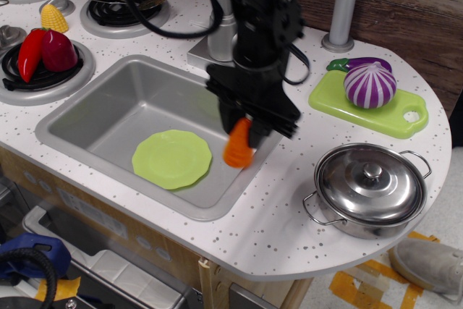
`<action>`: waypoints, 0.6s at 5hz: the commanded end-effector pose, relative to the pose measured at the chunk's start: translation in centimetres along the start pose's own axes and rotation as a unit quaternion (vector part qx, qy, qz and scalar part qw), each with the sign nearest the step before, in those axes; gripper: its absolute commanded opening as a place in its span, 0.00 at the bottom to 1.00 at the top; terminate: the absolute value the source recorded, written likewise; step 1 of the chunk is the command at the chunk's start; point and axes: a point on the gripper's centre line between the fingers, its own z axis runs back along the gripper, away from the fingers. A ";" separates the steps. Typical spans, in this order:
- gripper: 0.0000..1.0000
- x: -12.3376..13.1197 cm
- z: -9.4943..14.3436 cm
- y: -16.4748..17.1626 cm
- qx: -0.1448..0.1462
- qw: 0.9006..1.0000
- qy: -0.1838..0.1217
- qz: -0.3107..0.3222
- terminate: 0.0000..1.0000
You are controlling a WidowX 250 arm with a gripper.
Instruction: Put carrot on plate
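Carrot: orange cone, apparently ridged

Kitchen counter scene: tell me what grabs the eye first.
The black gripper hangs over the right side of the grey sink, its jaws shut on the orange carrot. In the sink just left of it lies the light-green plate. A shiny lidded pot sits at the counter's right.
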 end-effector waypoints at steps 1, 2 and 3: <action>0.00 -0.2 2.2 4.6 0.040 0.999 -0.029 -0.021 0.00; 0.00 -1.1 0.7 6.9 0.051 0.997 -0.036 -0.033 0.00; 0.00 -2.0 -2.0 8.7 0.033 0.997 -0.058 -0.044 0.00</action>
